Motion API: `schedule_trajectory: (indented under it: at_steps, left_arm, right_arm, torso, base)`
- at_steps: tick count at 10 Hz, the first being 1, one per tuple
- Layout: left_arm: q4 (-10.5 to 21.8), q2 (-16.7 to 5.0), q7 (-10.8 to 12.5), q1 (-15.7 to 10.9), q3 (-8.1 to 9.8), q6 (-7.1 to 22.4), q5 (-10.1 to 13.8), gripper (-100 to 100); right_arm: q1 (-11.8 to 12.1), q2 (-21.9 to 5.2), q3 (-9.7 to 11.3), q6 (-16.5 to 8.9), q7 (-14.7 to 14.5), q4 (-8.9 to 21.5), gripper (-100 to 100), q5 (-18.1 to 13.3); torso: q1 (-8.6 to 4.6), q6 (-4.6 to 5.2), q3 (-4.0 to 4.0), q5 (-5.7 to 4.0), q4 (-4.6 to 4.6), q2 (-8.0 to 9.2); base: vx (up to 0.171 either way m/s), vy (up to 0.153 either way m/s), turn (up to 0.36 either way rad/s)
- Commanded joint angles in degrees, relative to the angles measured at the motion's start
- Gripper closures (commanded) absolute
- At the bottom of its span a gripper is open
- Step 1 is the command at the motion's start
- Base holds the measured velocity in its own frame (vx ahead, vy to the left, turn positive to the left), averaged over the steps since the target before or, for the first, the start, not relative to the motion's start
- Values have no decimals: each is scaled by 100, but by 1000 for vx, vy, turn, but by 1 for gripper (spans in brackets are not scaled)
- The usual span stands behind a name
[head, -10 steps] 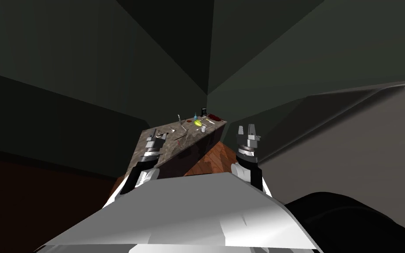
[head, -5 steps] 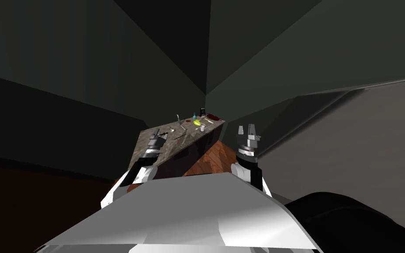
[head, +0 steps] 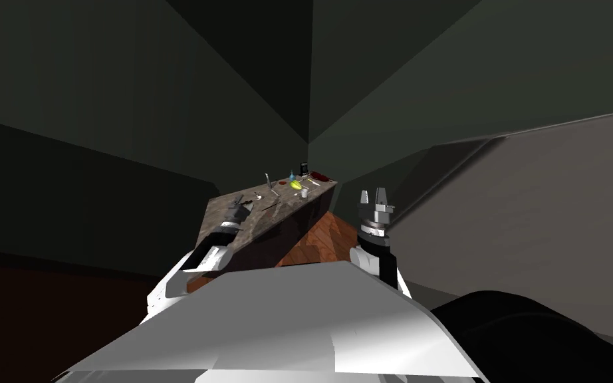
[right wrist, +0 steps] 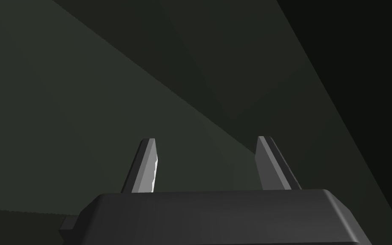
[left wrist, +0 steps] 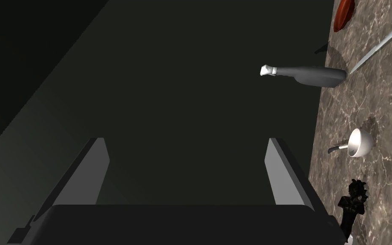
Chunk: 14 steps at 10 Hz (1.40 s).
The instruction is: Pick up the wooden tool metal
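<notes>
Over the last second the left arm was stretched further forward over the bench [left wrist: 382, 106]. The left gripper [left wrist: 186, 140] was brought nearer the clutter, with its fingers apart and nothing between them. The right gripper [right wrist: 205, 139] was left raised beside the bench, fingers likewise apart. The reach is judged begun, the grasp not yet.

The target was taken, with some doubt, to be the long tool [left wrist: 378, 42]. It was slim, grey and straight, lay flat on the bench by the foot of the bottle [left wrist: 314, 75], and was well apart from the left gripper.

- Bench top: marbled brown-grey.
- Bottle: dark, with a white cap.
- Scoop [left wrist: 359, 142]: white, round-bowled.
- Dish [left wrist: 344, 15]: red.
- Figure [left wrist: 352, 204]: small, black, jagged.
</notes>
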<state>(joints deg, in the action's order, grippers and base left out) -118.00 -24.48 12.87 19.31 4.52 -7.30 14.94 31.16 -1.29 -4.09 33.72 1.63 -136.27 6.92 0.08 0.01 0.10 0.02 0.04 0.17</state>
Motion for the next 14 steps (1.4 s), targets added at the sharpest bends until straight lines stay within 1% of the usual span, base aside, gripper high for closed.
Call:
schedule_trajectory:
  at_steps: [1,2,3,4,5,6,7,8,9,10,12,13,14]
  left_arm:
    - [69,-81,56,-87,27,286,51,-100]
    - [69,-81,56,-87,27,364,51,-100]
    - [196,-261,175,-218,97,571,168,-100]
    - [196,-261,175,-218,97,742,168,-100]
    - [328,-434,298,-348,167,913,288,-100]
    - [328,-434,298,-348,167,1124,288,-100]
    - [328,-434,298,-348,167,1145,288,-100]
    - [465,-600,425,-476,238,1379,411,-100]
    - [465,-600,425,-476,238,1518,411,-100]
    - [607,-760,555,-601,309,1694,536,-100]
    - [607,-760,555,-601,309,1956,536,-100]
    - [753,-915,688,-723,379,2153,663,-100]
    - [753,-915,688,-723,379,2305,663,-100]
  right_arm:
    - [0,0,0,0,0,0,0,0]
    - [1,0,0,0,0,0,0,0]
    - [1,0,0,0,0,0,0,0]
    - [0,0,0,0,0,0,0,0]
    - [1,0,0,0,0,0,0,0]
    - [0,0,0,0,0,0,0,0]
    - [1,0,0,0,0,0,0,0]
    - [1,0,0,0,0,0,0,0]
    - [0,0,0,0,0,0,0,0]
    - [1,0,0,0,0,0,0,0]
    - [1,0,0,0,0,0,0,0]
    - [1,0,-1,0,0,0,0,0]
    - [1,0,0,0,0,0,0,0]
  torso:
    - [0,0,0,0,0,0]
    - [0,-2,-1,0,0,-2]
    - [-3,-3,-5,0,-2,-9]
    - [-3,0,-4,-1,-2,-8]
    - [-1,-3,-4,0,-1,-8]
    - [-1,0,-3,0,-1,-6]
    - [0,-3,-4,1,-2,-8]
    - [-4,-4,-6,0,-2,-12]
    - [-5,0,-7,-1,-2,-12]
    - [-4,-3,-6,-1,-2,-11]
    - [-1,-3,-6,0,-2,-10]
    - [-3,-4,-7,0,-3,-13]
    - [-3,-1,-8,-1,-3,-14]
  base:
    - [-44,14,-50]
    - [-16,7,18]
    - [-31,4,-113]
    - [-32,12,-61]
    - [-37,12,-106]
    - [-30,12,-60]
    - [-14,5,13]
    - [-21,-1,-113]
    - [-23,5,-61]
    - [-28,8,-114]
    - [-20,10,-30]
    - [-15,4,-102]
    - [-14,7,-70]
